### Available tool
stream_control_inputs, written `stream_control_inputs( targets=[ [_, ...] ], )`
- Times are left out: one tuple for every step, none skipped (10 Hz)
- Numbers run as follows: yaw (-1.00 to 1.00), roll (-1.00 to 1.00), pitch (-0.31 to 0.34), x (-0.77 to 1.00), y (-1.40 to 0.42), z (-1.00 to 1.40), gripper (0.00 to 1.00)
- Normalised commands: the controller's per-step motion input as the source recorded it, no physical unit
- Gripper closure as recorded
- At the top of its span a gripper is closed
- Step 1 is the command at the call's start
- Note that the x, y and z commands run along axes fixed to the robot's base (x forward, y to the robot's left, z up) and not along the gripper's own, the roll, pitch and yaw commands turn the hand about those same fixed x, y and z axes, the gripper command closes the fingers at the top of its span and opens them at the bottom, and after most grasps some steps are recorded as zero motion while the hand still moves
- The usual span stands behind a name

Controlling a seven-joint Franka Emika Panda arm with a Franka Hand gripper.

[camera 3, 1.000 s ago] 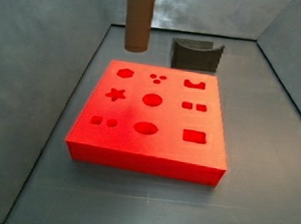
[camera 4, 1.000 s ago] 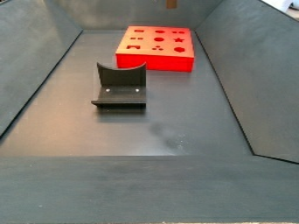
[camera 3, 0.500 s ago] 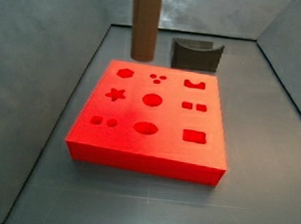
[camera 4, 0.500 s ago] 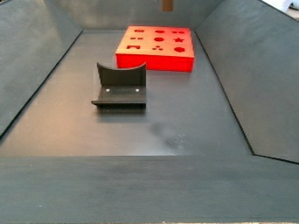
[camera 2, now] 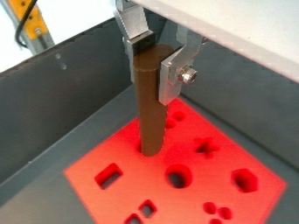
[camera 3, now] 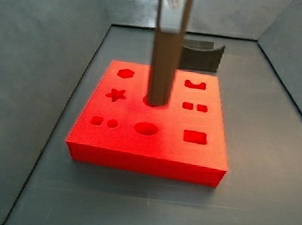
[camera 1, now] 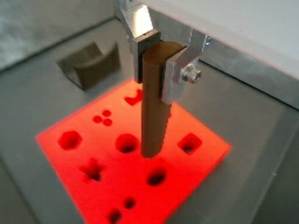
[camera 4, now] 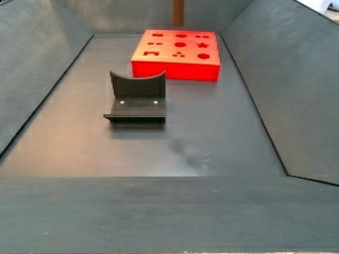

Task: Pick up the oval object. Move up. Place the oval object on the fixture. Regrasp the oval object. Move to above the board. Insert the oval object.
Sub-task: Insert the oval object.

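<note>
My gripper [camera 1: 156, 61] is shut on the oval object [camera 1: 152, 114], a slim brown peg that hangs upright from the silver fingers [camera 1: 176, 74]. It shows the same way in both wrist views, gripper [camera 2: 152, 63] and peg [camera 2: 149, 105]. In a side view the peg [camera 3: 167, 46] stands over the red board [camera 3: 104, 145], its lower end close above the middle recesses. I cannot tell whether it touches. In a side view only the peg's tip [camera 4: 180, 10] shows above the board [camera 4: 185, 67]. The dark fixture [camera 4: 135, 96] stands empty.
The fixture also shows behind the board in a side view [camera 3: 206, 58] and in a wrist view [camera 1: 87, 66]. Grey bin walls [camera 4: 40, 79] slope up on all sides of the dark floor [camera 4: 199, 149]. The board [camera 2: 187, 188] fills most of the floor under the gripper.
The peg has moved from over the board's far edge forward to over the board's middle, and it hangs lower than before. The board and the fixture have not moved.
</note>
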Motion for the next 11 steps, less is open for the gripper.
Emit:
stream_control_inputs(
  targets=[
    [0.12,0.0,0.0,0.28,-0.25,-0.36,1.0],
    [0.02,0.04,0.0,0.0,-0.08,0.0,1.0],
    [0.0,0.08,0.0,-0.14,-0.02,-0.13,1.0],
    [-0.1,0.1,-0.026,-0.46,-0.1,-0.23,1.0],
    [0.0,0.02,-0.056,-0.09,-0.08,-0.07,1.0],
    [0.0,0.0,0.0,0.0,0.0,-0.03,1.0],
    [-0.2,0.04,0.0,-0.39,0.0,-0.13,1.0],
    [-0.1,0.0,0.0,-0.12,0.0,-0.04,1.0],
    [-0.11,0.02,0.0,-0.12,0.0,-0.04,1.0],
    [0.0,0.0,0.0,0.02,-0.01,0.0,1.0],
    [0.0,0.0,0.006,0.26,0.0,-0.01,1.0]
  ],
)
